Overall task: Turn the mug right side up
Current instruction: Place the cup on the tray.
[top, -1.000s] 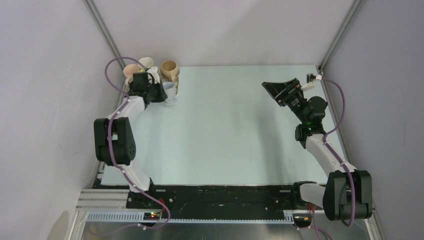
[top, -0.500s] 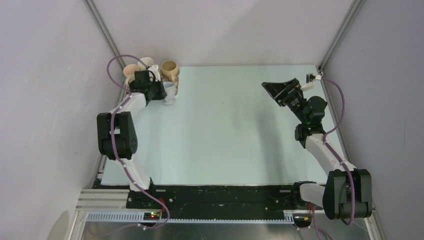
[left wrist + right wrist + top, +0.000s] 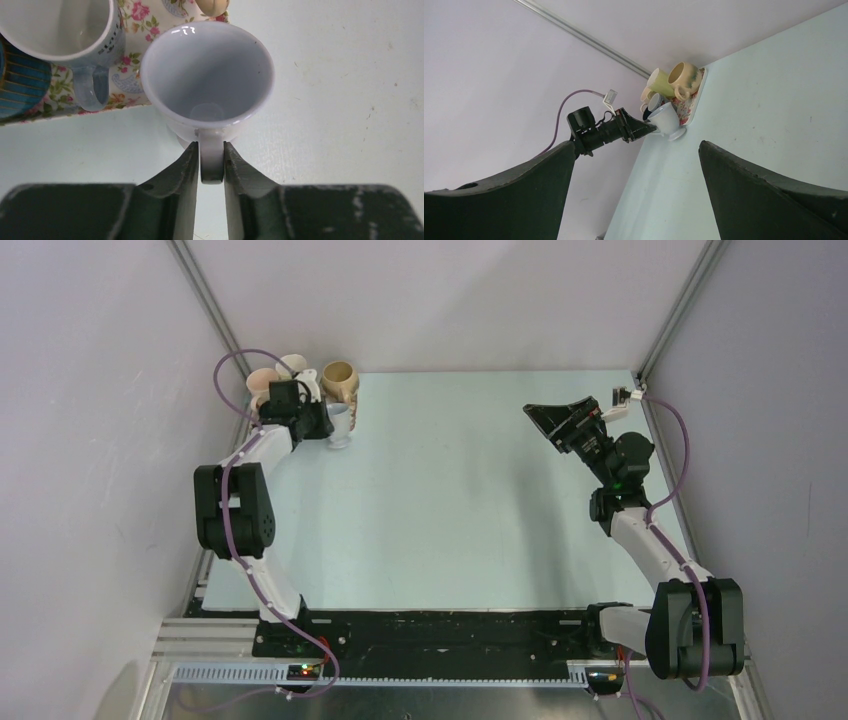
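L arm (image 3: pixel 235 510) edged back; L gripper (image 3: pixel 211 151) pinches upright mug (image 3: pixel 207 65) handle by tray (image 3: pixel 131 61) edge; R gripper (image 3: pixel 635 146) spread

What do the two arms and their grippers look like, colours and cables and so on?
The left arm and right arm each alternate white links with bulky black joint housings, and a purple cable loops along each. The left gripper and right gripper have dark, matte, wedge-shaped fingers tapering toward their tips. A small green light shows on the right arm.
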You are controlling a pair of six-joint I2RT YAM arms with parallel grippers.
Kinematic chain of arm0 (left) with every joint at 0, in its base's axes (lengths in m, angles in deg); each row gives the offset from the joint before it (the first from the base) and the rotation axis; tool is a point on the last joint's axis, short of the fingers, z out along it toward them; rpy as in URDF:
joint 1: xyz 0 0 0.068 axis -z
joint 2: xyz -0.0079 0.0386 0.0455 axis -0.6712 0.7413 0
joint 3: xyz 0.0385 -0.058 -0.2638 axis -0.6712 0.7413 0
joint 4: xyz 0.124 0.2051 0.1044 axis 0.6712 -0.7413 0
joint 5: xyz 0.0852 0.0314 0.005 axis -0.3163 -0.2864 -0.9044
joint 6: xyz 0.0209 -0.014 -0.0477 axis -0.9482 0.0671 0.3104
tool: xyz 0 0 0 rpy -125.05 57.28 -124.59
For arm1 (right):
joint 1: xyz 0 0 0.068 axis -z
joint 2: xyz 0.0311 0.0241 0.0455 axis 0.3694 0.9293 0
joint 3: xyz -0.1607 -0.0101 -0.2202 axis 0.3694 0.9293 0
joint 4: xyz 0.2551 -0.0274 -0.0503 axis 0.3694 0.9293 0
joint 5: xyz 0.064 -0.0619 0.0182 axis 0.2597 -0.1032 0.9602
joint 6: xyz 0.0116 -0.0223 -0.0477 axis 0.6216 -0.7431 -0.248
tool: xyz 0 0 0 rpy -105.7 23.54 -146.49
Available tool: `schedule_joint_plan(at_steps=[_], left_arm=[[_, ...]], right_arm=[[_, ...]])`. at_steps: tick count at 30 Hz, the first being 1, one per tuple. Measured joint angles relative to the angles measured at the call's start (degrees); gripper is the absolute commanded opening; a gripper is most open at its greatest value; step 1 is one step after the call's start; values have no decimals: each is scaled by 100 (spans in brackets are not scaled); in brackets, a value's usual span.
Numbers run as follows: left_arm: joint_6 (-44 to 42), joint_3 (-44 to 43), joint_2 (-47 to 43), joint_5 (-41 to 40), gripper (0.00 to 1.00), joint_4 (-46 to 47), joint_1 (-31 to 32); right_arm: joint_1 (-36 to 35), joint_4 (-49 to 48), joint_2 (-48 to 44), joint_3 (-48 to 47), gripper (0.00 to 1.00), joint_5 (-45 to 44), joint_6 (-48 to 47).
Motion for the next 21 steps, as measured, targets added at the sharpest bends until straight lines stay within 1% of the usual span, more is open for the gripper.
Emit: schedule_joint_plan(at_steps=[1, 3, 6, 10, 11, 13, 18, 21], left_arm=[[0, -2, 0, -4, 36, 2, 0], [9, -2, 0, 4, 40, 63, -2], [9, -2, 0, 11, 45, 96, -2], [20, -2, 0, 50, 54, 125, -2], [17, -2, -2, 52, 59, 127, -2], [15, -2, -2, 52, 65, 131, -2], [11, 0, -2, 52, 74, 131, -4], [15, 0, -2, 52, 77, 131, -7]], right_arm=[[0, 0, 2, 0, 99, 0, 0], [0, 2, 0, 0, 99, 0, 0], [0, 0, 0, 0, 99, 0, 0], [0, 2, 0, 0, 99, 0, -2], [0, 2, 2, 0, 99, 0, -2], [0, 0, 2, 0, 99, 0, -2], [0, 0, 2, 0, 100, 0, 0], [0, 2, 2, 0, 100, 0, 0]])
